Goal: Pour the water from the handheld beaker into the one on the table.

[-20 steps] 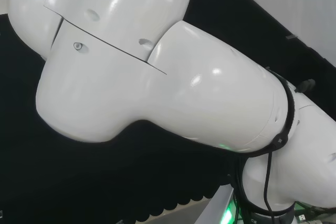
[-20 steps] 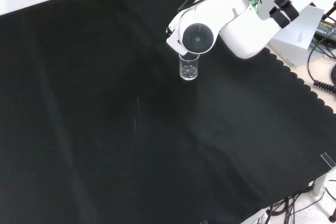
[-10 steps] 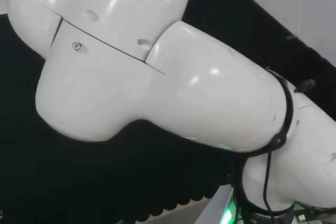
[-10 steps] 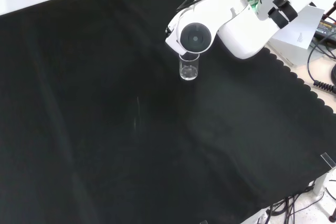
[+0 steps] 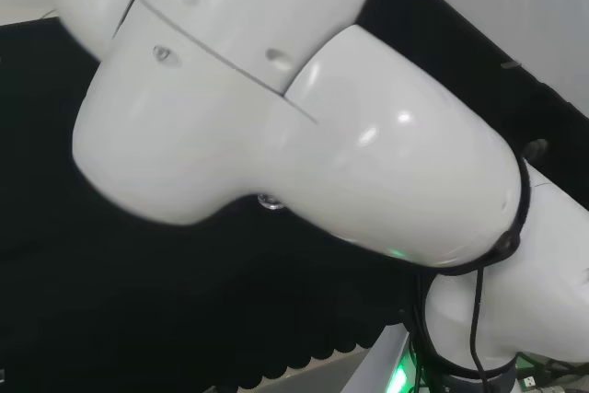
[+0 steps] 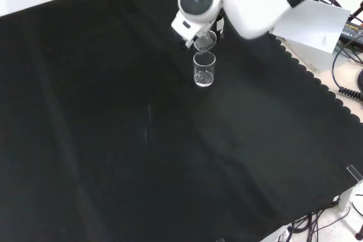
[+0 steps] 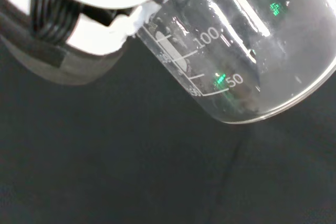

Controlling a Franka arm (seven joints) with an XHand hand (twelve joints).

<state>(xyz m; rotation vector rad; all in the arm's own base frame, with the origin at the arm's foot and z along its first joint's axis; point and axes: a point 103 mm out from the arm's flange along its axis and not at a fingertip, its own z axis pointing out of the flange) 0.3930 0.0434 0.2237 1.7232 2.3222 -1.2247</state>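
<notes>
From the front view I see the handheld beaker [image 6: 205, 41] raised just above and slightly behind the table beaker [image 6: 204, 69], which stands upright on the black-clothed surface [image 6: 113, 140] below the arm's white link [image 6: 244, 4]. The two vessels are close together, and I cannot tell whether the rims touch.

In the wrist view the handheld beaker [image 7: 247, 51] is tilted, with droplets on its inner wall. I cannot make out a water level in it. A white and black part of the hand [image 7: 79, 30] lies against its upper wall, so I judge the hand to be gripping it.

I see no stream, and the table beaker's fill is unclear. My estimate: the beaker is positioned and tilted, and whether pouring is done remains unconfirmed.
</notes>
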